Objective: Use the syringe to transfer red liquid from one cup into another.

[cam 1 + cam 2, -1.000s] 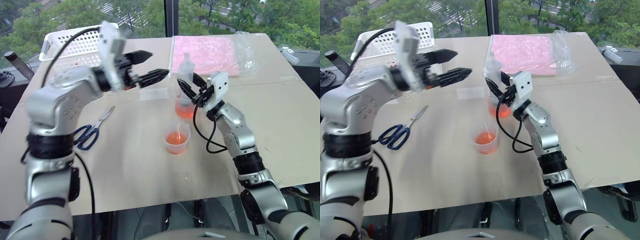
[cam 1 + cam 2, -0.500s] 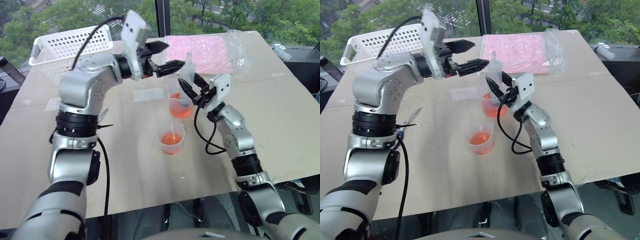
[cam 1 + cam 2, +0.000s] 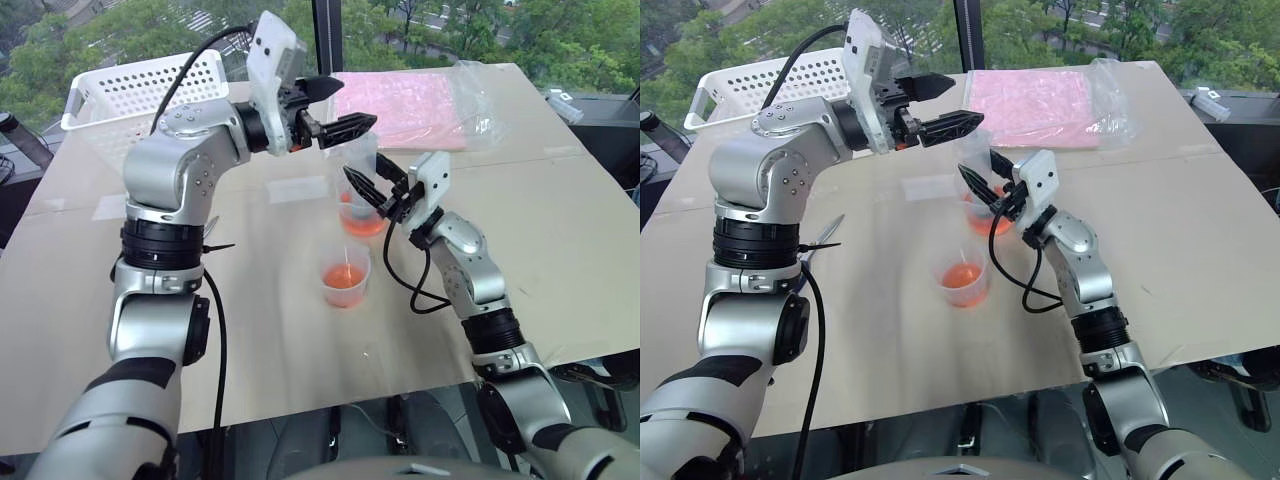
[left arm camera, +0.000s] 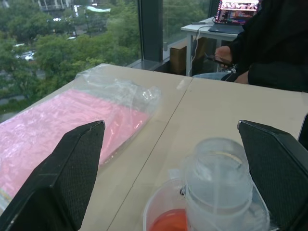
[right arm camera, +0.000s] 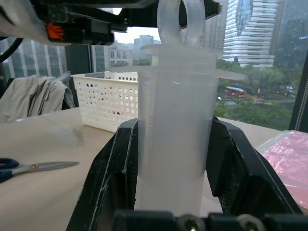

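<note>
So the right gripper was clamped around the barrel of the syringe, holding it upright with its lower end down in the taller beaker, which sat near the middle of the counter with a layer of the red liquid in the bottom. The left gripper was spread wide, holding nothing, and hung just above the top of the syringe, one finger either side of the plunger's ring end when you looked along that wrist. The shorter cup stood just in front of the beaker, apart from it, and already had some orange-red liquid in it. Off to the side there was a white basket, a pink sheet in a clear bag toward the window, and blue-handled scissors mostly hidden behind the left arm. My read: this was the draw step, with one arm steadying the barrel while the other went for the plunger. The next move would need the left fingers to close on that ring and pull straight up along the barrel. Any sideways tug looked likely to tip the beaker or twist the syringe in the right gripper's hold.
</note>
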Motion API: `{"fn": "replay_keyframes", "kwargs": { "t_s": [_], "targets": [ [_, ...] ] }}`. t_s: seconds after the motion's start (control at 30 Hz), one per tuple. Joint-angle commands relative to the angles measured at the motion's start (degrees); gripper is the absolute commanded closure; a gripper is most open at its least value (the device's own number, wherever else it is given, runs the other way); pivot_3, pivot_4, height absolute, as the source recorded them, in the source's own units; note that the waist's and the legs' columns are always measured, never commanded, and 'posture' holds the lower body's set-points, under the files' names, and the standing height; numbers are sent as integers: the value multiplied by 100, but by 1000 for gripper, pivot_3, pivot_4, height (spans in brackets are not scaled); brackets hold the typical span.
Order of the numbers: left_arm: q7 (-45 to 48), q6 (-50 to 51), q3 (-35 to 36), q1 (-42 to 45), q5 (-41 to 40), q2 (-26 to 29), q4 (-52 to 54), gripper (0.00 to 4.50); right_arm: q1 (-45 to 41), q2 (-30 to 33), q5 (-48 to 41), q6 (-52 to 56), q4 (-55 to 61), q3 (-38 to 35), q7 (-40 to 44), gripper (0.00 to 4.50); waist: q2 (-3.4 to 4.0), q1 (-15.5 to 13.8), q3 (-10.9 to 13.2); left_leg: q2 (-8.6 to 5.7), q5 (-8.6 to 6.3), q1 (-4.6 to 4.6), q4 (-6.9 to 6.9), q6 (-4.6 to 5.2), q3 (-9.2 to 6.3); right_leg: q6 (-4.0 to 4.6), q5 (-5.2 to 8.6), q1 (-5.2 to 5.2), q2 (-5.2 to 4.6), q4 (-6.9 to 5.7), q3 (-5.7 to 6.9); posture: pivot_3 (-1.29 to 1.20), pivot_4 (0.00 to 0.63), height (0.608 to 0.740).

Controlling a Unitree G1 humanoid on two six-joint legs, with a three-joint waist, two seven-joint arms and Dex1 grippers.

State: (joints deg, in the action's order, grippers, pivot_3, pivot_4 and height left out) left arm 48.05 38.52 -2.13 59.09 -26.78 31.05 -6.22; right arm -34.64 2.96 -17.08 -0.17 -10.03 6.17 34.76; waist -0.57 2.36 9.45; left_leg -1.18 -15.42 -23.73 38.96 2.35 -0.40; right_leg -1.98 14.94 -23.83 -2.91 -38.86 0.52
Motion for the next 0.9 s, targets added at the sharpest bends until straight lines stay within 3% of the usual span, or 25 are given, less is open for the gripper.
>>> {"fn": "replay_keyframes", "kwargs": {
  "t_s": [0.03,0.37,0.8,0.9],
  "targets": [
    [82,26,266,81,-122,44,70,0,-41,-102,-199,16,328,-121,-16,2971,0,2,0,0,0,0,0,0,0,0,0,0,0,0,-1,0,150,740],
    [223,88,407,20,-64,379,-37,0,-77,-143,-395,136,328,-320,15,2971,0,-7,0,0,0,0,1,0,-1,0,0,0,-1,0,0,0,150,740],
    [306,-643,-80,0,543,-116,-90,0,-192,-93,-48,-16,135,20,326,2974,0,0,0,0,0,-1,3,0,0,0,0,0,1,-1,0,0,150,740],
    [355,-909,-113,-78,664,-149,-51,1267,-251,-94,-10,-40,43,6,325,2978,0,1,0,1,0,0,3,0,1,0,0,0,-1,-2,-1,0,150,740]
  ]
}}
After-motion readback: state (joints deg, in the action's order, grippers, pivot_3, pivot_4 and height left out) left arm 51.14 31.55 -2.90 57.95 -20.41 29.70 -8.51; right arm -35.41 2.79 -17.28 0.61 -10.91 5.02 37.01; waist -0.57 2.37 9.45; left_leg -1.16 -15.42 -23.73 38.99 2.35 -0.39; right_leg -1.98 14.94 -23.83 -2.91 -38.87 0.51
